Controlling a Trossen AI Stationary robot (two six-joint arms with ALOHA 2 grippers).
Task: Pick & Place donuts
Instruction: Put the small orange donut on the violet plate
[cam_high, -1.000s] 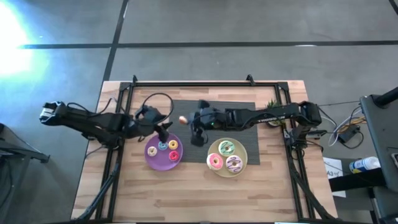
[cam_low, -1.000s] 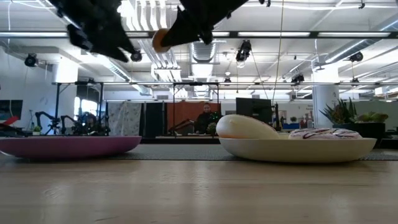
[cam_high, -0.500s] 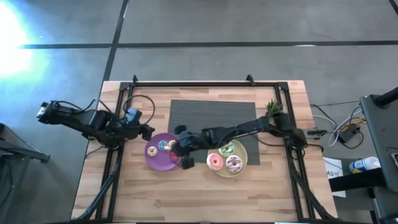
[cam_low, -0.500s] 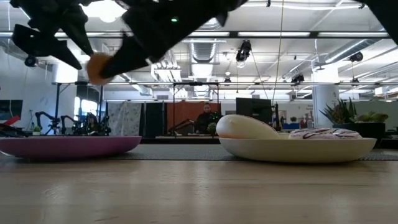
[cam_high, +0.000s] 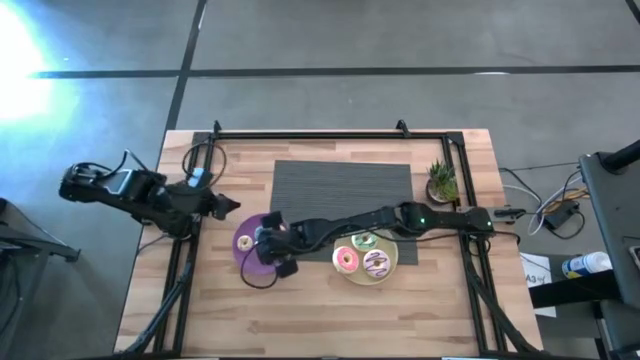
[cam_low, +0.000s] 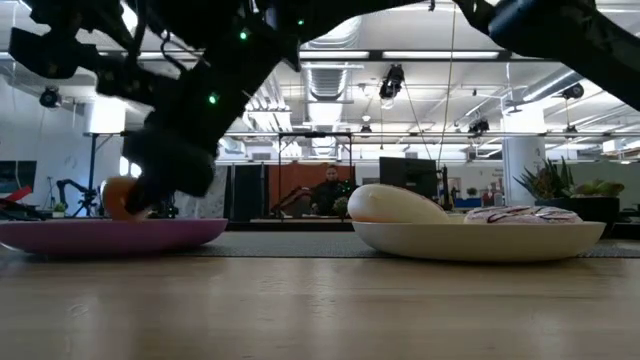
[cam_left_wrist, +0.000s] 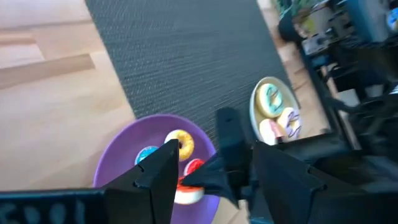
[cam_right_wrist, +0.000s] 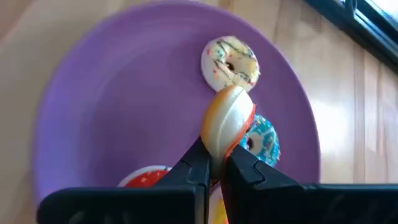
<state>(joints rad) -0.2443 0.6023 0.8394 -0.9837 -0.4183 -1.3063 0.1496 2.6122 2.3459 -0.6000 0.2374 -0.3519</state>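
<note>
Purple plastic fills your right wrist view: the purple plate (cam_right_wrist: 124, 93) lies directly under the right gripper (cam_right_wrist: 214, 168), whose jaws are pinched tight on an orange donut (cam_right_wrist: 227, 124) held edge-on above the dish. That donut is not yet set down, so I judge this placement almost finished but still needing the release.

On the same plate you can see a pale sprinkled donut (cam_right_wrist: 230, 61), a blue-iced one (cam_right_wrist: 262, 140) and a red one (cam_right_wrist: 144, 177); a sliver of yellow shows at the frame edge, too little to name. From above, the pale-yellow plate (cam_high: 395, 262) already holds the three larger donuts: the green-white donut (cam_high: 364, 239), the pink donut (cam_high: 346, 260) and the purple-white donut (cam_high: 376, 264). No donut shows loose on the wooden table (cam_high: 330, 320) or the dark mat (cam_high: 340, 185), so the carried ring looks like the last.

The low view adds what the overhead cannot: the orange ring hangs just above the purple rim. Your left wrist view shows the yellow donut (cam_left_wrist: 181, 142) on that plate. The left gripper (cam_high: 224, 206) waits parted and empty near the table's left edge.
</note>
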